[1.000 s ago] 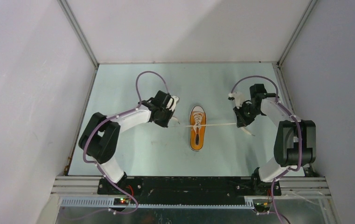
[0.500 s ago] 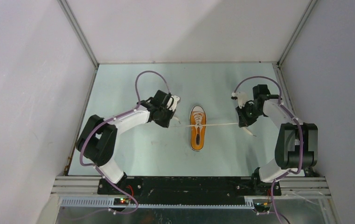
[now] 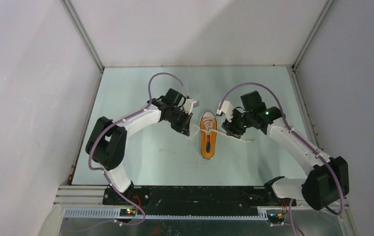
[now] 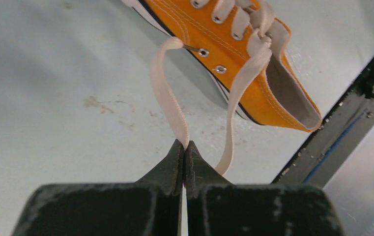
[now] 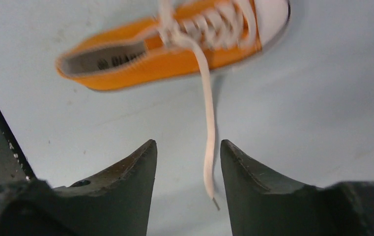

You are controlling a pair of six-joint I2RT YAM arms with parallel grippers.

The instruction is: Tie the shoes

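The pale blue-green worktop point(image 3: 140, 157), smooth and matte with a few faint scuffs, forms the floor of a white-walled enclosure. The left arm point(image 3: 135, 123) and right arm point(image 3: 293, 142), white shells with black joints and looped purple cables, bend inward toward its middle. Between them the small orange canvas sneaker point(image 3: 207, 137) stands on its sole, its rounded white rubber toe cap point(image 3: 208, 117) toward the far wall and its heel toward the arm bases.

The left claw point(image 4: 184, 150), just beside the sneaker on the left arm's side, has its dark wedge-shaped fingers pressed together on a flat, woven white lace. One strand is the free end, its dark aglet just in front of a metal eyelet point(image 4: 203, 51); the other comes down from the crossing at the tongue.

The right claw point(image 5: 187, 152), near the sneaker's other side, stands wide apart. The right lace end point(image 5: 209, 132) lies slack on the worktop between its tapered fingers, touching neither, and finishes in a small stiff aglet point(image 5: 215, 203).
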